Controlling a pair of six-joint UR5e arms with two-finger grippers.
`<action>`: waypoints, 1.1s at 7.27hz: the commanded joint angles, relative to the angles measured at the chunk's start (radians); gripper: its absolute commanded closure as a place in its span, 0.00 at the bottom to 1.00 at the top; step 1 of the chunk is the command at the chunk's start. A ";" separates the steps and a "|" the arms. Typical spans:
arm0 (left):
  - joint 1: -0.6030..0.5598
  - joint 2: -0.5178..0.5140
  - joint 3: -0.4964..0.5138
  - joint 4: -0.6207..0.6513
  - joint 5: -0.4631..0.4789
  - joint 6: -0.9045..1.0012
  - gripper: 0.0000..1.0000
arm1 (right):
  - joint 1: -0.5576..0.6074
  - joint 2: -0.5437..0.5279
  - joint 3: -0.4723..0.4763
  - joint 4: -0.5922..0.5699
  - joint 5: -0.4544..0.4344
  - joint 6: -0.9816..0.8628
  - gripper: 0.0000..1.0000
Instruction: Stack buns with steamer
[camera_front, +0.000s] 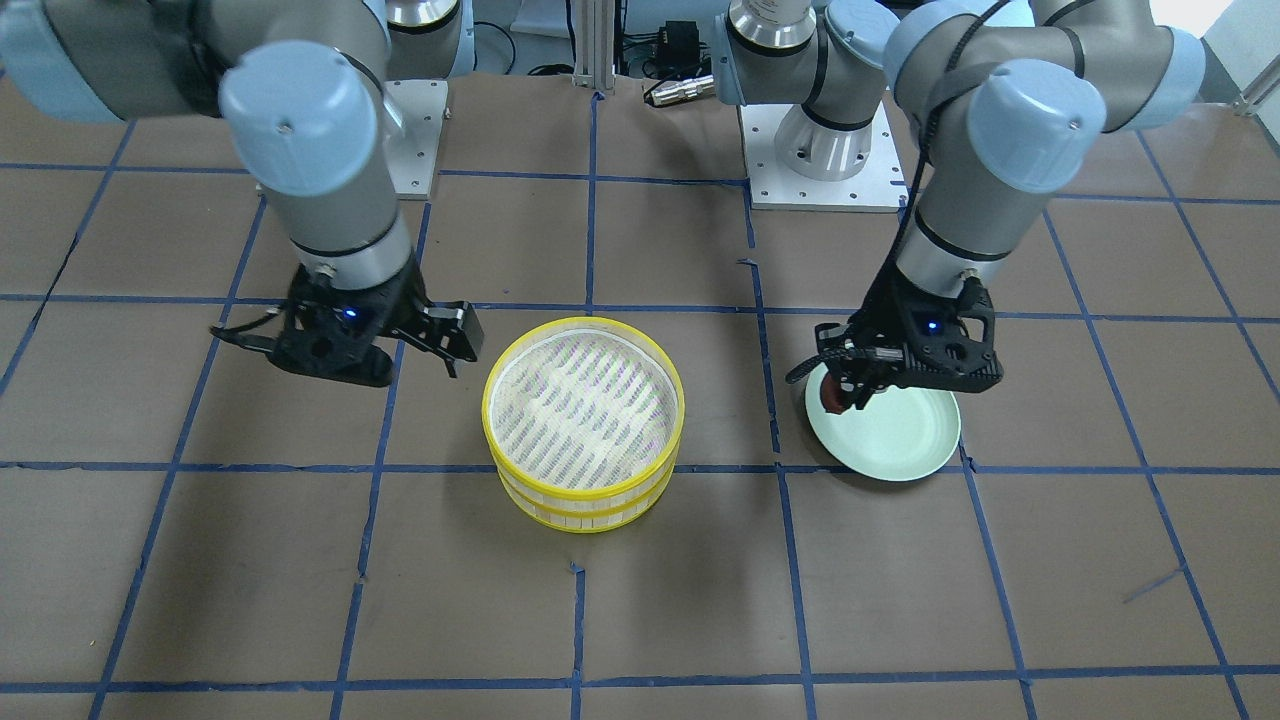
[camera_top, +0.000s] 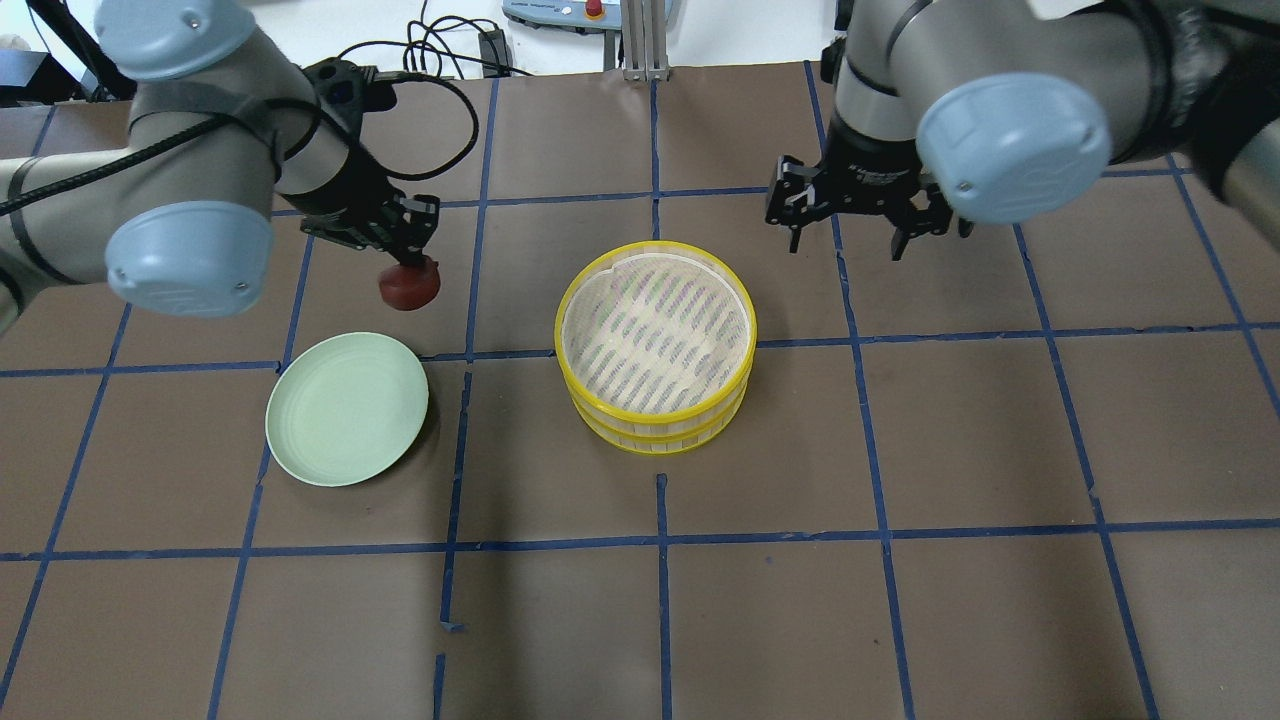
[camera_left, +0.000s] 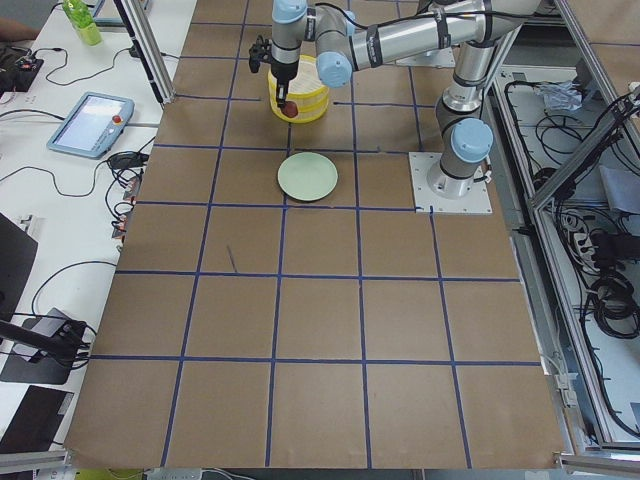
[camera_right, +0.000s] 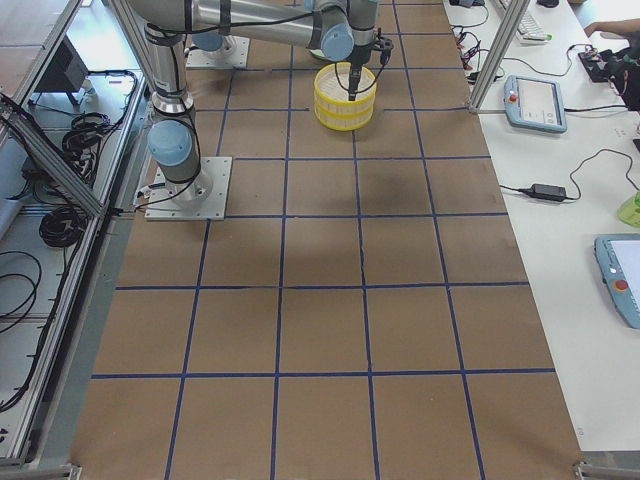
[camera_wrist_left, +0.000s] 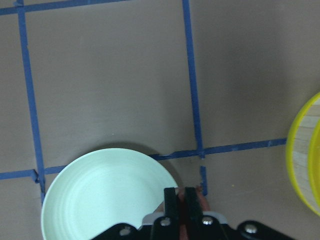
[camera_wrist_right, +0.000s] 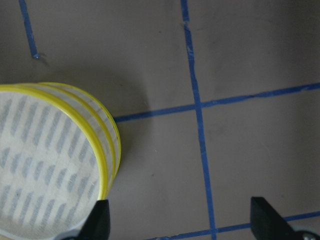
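We saw the left gripper (camera_top: 405, 264) with its jaws clamped on the dark reddish-brown bun (camera_top: 409, 287), gripping it from above. In the left wrist view the two fingers (camera_wrist_left: 171, 201) stood close together with a sliver of red between them. The bun hung lifted off the brown papered surface (camera_top: 900, 600). From overhead it sat at about 1 o'clock of the pale green plate (camera_top: 347, 410) and apart from it, while from the front it overlapped the plate's rim. The yellow-rimmed steamer (camera_top: 655, 345), two tiers stacked with the slatted floor of the upper one showing, stood near the middle of the surface. From overhead, the plate lay at roughly 8 o'clock of it and the held bun between 9 and 10 o'clock. The right gripper (camera_top: 846, 245) hovered at about 2 o'clock of the steamer, just beyond its rim. Its jaws were spread wide apart, with only surface and blue tape lines between them in the right wrist view.
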 joint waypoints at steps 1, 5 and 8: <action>-0.165 -0.037 0.076 0.009 -0.020 -0.225 0.83 | -0.075 -0.109 -0.033 0.151 0.005 -0.114 0.00; -0.323 -0.217 0.096 0.202 -0.070 -0.405 0.83 | -0.071 -0.128 -0.021 0.132 0.005 -0.171 0.00; -0.323 -0.246 0.077 0.245 -0.069 -0.410 0.00 | -0.069 -0.132 -0.021 0.133 0.005 -0.172 0.00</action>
